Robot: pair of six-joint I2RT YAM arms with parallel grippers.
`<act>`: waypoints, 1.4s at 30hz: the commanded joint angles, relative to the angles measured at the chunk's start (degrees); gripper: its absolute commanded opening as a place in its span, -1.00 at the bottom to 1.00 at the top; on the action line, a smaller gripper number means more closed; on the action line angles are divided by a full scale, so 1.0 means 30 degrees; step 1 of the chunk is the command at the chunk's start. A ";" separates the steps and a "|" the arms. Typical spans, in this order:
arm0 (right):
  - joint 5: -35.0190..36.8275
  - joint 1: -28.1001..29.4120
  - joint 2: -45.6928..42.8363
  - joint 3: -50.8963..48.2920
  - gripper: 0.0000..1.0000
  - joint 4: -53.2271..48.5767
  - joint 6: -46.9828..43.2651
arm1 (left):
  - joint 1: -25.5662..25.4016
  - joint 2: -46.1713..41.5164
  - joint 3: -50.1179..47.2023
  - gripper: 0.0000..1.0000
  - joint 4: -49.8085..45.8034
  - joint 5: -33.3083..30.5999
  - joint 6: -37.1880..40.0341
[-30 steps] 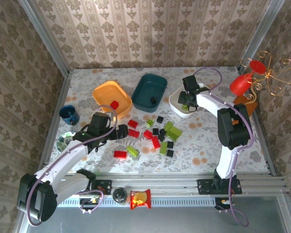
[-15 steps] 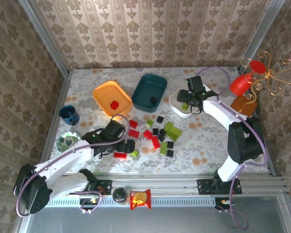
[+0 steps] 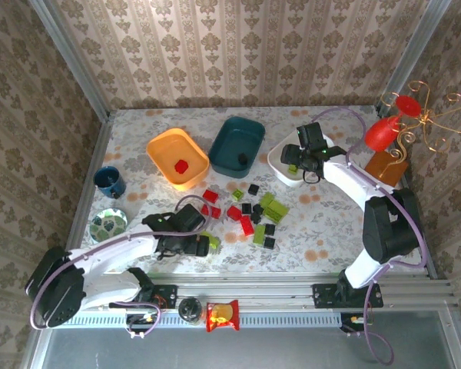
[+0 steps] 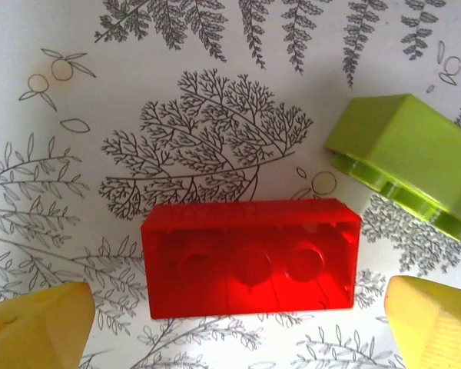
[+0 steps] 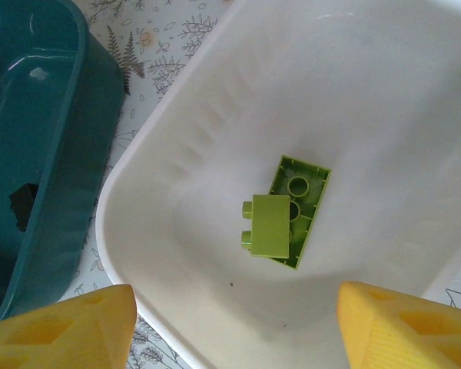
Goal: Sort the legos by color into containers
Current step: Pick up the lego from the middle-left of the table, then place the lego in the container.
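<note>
Left gripper: hanging spread wide over a red lego, its yellow fingertips bracketing the brick's two short ends and pinching nothing yet.
What is changing: this arm has been swinging back from the red bricks near the orange bin to this loose one by the front edge of the table. It is lining up a fresh pick.
Red lego: lying hollow side up on the table, with a lime green lego just beside it.
Right gripper: staying above the white bin, spread and empty, with two green legos resting inside.
Meaning for the task: the green drop is looking finished. Red is probably going next to the orange bin, while a pile is waiting mid-table.
</note>
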 commanded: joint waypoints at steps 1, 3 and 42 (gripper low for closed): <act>-0.0227 0.0017 -0.0840 -0.0203 0.42 0.0359 0.0061 | -0.0070 0.0802 0.0054 0.91 0.0920 -0.0607 0.0453; -0.0171 0.0009 -0.1052 -0.0199 0.42 0.0329 0.0032 | 0.0091 0.1441 0.0090 0.84 0.1382 -0.0503 0.0776; -0.1178 0.0040 -0.3284 -0.1665 0.42 0.0354 0.0604 | 0.9784 0.6651 1.1127 0.03 0.6244 -0.0005 0.5717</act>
